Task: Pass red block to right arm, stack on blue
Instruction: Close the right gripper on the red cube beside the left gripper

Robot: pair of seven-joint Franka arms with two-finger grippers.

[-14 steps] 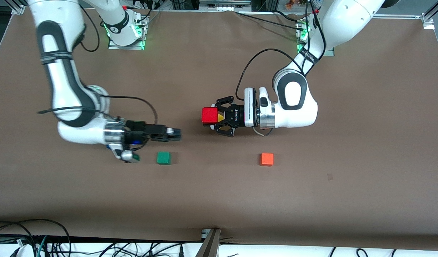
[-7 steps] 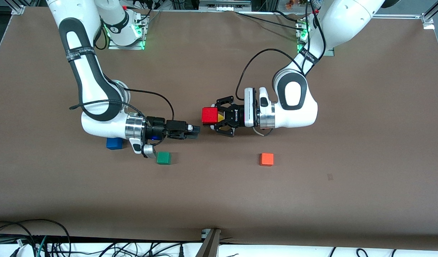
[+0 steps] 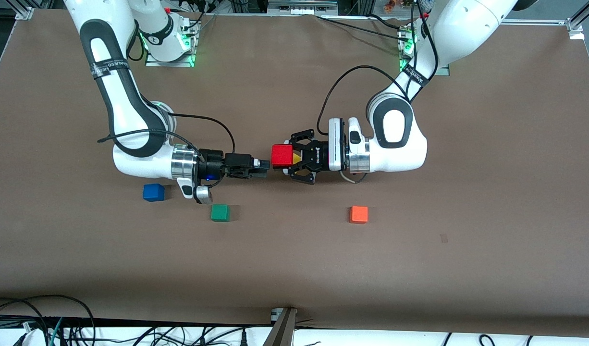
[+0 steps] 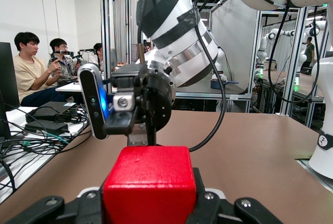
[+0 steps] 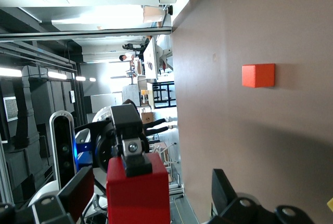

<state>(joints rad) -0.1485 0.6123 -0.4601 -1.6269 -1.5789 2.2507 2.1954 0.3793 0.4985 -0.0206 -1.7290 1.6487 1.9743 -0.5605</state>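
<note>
My left gripper [image 3: 287, 157] is shut on the red block [image 3: 280, 154] and holds it above the middle of the table, sideways toward the right arm. The block fills the bottom of the left wrist view [image 4: 150, 182]. My right gripper [image 3: 264, 168] is open, level with the block and just short of its free face. In the right wrist view its fingers [image 5: 79, 182] stand wide on either side of the block [image 5: 138, 198]. The blue cube [image 3: 153, 192] lies on the table toward the right arm's end, beside the right wrist.
A green cube [image 3: 220, 212] lies nearer the front camera than the right gripper. An orange cube [image 3: 359, 214] lies toward the left arm's end and also shows in the right wrist view [image 5: 258, 75]. The brown table [image 3: 419, 269] is bare elsewhere.
My right arm has swung toward the left gripper, bringing its open gripper up to the red block and uncovering the blue cube. The left arm and the block have not moved.
</note>
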